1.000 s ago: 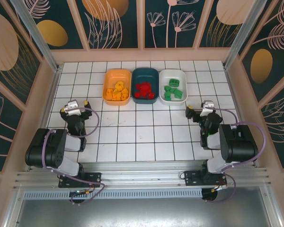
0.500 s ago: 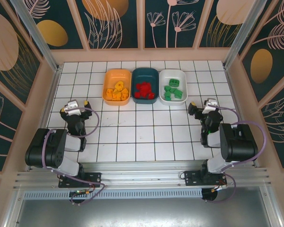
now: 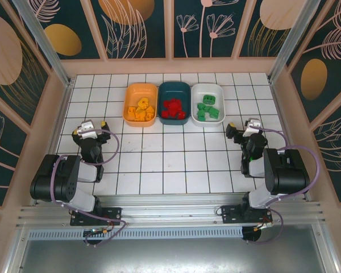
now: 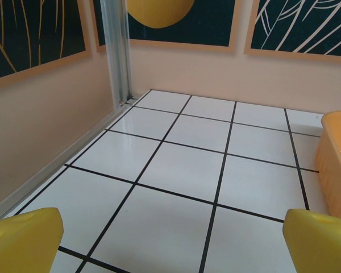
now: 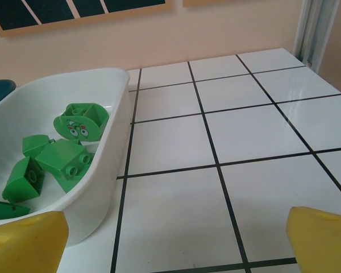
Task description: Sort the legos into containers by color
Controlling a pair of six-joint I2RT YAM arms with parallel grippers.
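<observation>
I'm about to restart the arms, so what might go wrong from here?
1. The open right gripper sits close beside the white bowl. A forward sweep might knock it and spill the green bricks.
2. The orange bowl lies just ahead and to the right of the open left gripper, so a careless move may shove it into the neighbouring dark teal bowl.
</observation>
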